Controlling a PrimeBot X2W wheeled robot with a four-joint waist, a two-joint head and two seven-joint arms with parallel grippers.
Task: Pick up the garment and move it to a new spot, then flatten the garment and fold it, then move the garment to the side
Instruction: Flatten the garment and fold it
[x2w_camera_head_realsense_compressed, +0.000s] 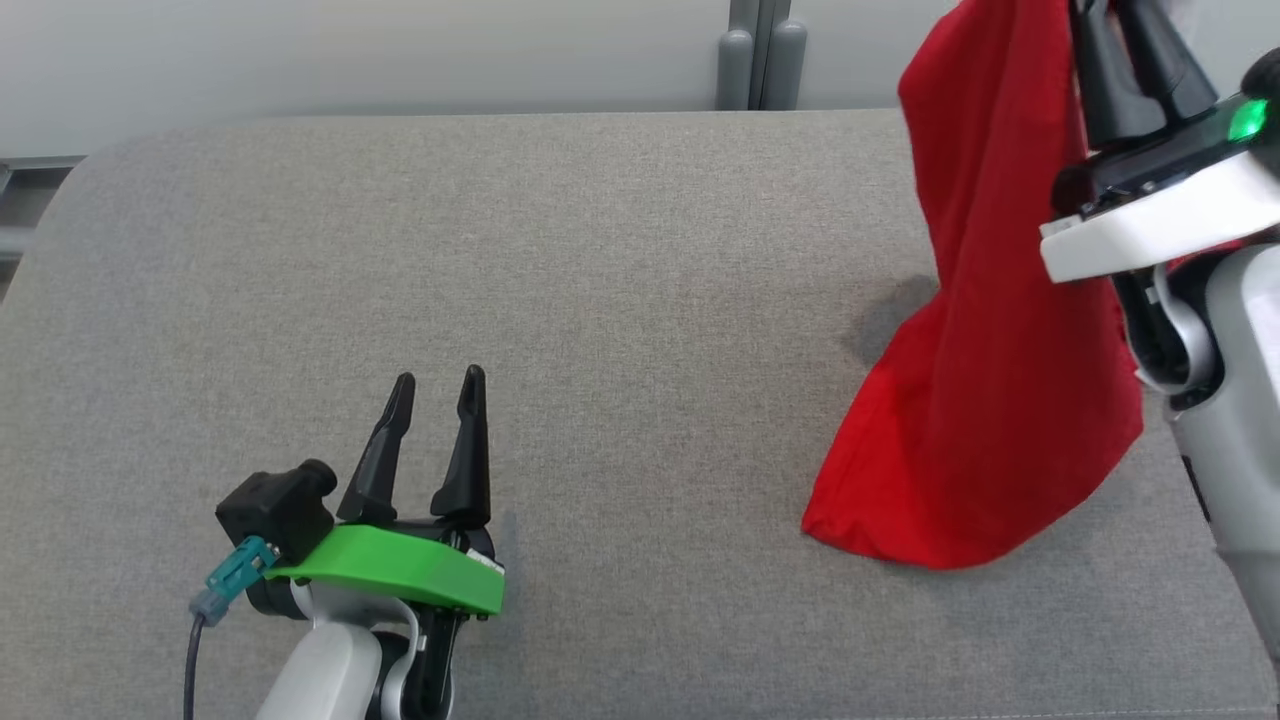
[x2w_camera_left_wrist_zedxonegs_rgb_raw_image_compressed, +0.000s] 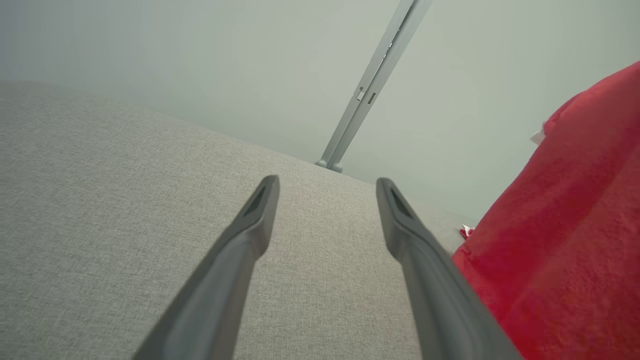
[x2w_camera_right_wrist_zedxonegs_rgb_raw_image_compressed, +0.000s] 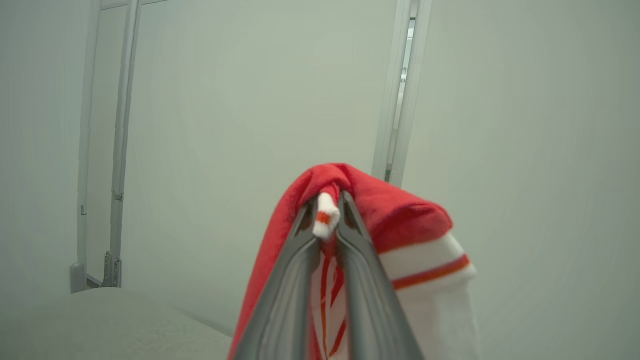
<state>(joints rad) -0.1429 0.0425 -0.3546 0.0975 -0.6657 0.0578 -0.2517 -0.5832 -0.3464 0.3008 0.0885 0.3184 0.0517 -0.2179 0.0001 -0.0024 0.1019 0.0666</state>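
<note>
- The left tool (x2w_camera_head_realsense_compressed: 438, 377) sits low and closest in the head view, its two dark fingers (x2w_camera_head_realsense_compressed: 467, 440) spread wide with nothing between them, hovering over the near left part of the worktop (x2w_camera_head_realsense_compressed: 620, 300)
- A green collar (x2w_camera_head_realsense_compressed: 400, 565) wraps its wrist, with a black camera block (x2w_camera_head_realsense_compressed: 275, 510) and a teal plug (x2w_camera_head_realsense_compressed: 232, 575) on the outer side
- In the left wrist view the left tool (x2w_camera_left_wrist_zedxonegs_rgb_raw_image_compressed: 327, 181) points across grey woven cloth, and the garment (x2w_camera_left_wrist_zedxonegs_rgb_raw_image_compressed: 565, 250) rises just beside its right-hand finger, which overlaps the red edge
- The right tool (x2w_camera_head_realsense_compressed: 1120, 40) is raised at the far right, its jaws pinched narrow on the top of the garment (x2w_camera_head_realsense_compressed: 985, 350)
- The red cloth hangs from that grip in a long drape; its bottom edge rests on the right part of the worktop, well apart from the left tool
- The right arm's white wrist housing (x2w_camera_head_realsense_compressed: 1150, 225), with a green light (x2w_camera_head_realsense_compressed: 1247, 120), covers the garment's right side in the head view
- In the right wrist view the right tool (x2w_camera_right_wrist_zedxonegs_rgb_raw_image_compressed: 328, 207) clamps a red fold with a white tuft, and a white band (x2w_camera_right_wrist_zedxonegs_rgb_raw_image_compressed: 430, 270) with an orange stripe hangs below
- A grey post (x2w_camera_head_realsense_compressed: 760, 55) stands against the pale wall (x2w_camera_head_realsense_compressed: 400, 50) behind the worktop
</note>
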